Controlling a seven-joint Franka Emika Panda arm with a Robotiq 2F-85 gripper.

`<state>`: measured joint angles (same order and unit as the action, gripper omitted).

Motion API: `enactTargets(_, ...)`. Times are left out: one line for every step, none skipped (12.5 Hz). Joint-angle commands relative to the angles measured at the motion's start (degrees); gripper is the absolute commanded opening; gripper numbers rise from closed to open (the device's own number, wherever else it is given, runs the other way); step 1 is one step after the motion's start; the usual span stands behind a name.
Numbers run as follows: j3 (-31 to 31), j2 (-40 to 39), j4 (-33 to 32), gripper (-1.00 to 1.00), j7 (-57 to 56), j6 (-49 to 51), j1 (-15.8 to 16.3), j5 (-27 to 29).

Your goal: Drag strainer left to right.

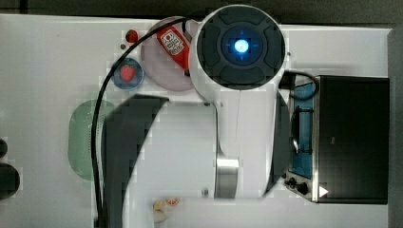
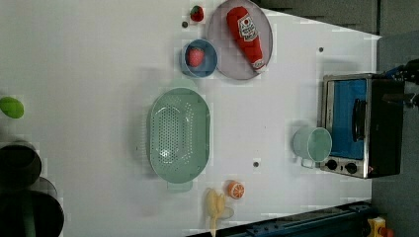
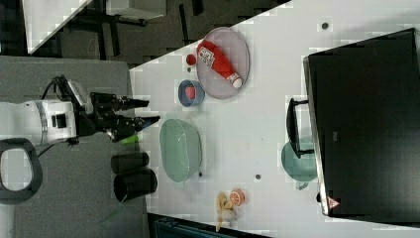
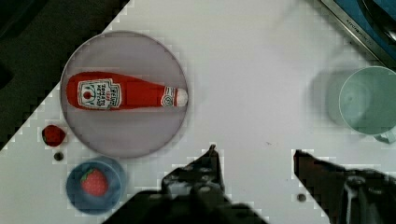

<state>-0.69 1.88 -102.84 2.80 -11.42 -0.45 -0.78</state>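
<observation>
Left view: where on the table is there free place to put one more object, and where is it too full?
Bare table spreads toward the left view's left of the strainer, up to the green fruit. Another free patch lies between the strainer and the mint cup. It is crowded around the blue bowl and the plate holding the ketchup bottle.

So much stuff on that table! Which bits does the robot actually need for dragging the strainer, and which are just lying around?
Needed:
strainer
gripper, fingers open, holding nothing

Lying about:
ketchup bottle on a plate
blue bowl with a strawberry
loose strawberry
cup
toaster oven
orange slice
banana
</observation>
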Motion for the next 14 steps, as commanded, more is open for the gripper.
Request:
enactTargets(-2.07, 30.46, -14.0, 0.6, -0.31, 16.75, -0.89, -0.15)
enactTargets(-2.04, 30.42, -14.0, 0.82, -0.31, 16.76, -0.89, -0.14)
enactTargets(-1.88, 30.36, -14.02, 0.99, -0.31, 16.75, -0.85, -0.11)
enactTargets(-1.38, 30.18, -14.06, 1.0, -0.31, 16.72, -0.72, 0.07)
enactTargets(-0.36, 29.81, -14.16, 1.0, -0.27, 16.4, -0.41, 0.7)
enactTargets(1.17, 29.21, -14.45, 1.0, -0.16, 15.44, 0.08, 1.21)
enactTargets(3.18, 28.35, -14.85, 1.0, 0.09, 14.05, 0.54, 1.63)
enactTargets(5.61, 27.28, -15.41, 1.0, 0.31, 12.56, 0.96, 1.7)
enactTargets(8.34, 26.01, -16.16, 1.0, 1.36, 10.44, 1.31, 1.71)
enactTargets(11.26, 24.48, -17.01, 1.0, 3.95, 7.77, 1.51, 1.71)
enactTargets(14.35, 22.72, -17.96, 1.0, 7.49, 5.06, 1.64, 1.71)
enactTargets(17.57, 20.65, -18.91, 1.0, 11.34, 2.32, 1.72, 1.72)
enactTargets(20.72, 18.3, -19.77, 1.0, 14.94, -0.63, 1.79, 1.72)
enactTargets(23.72, 15.59, -20.54, 1.0, 19.23, -4.25, 1.83, 1.72)
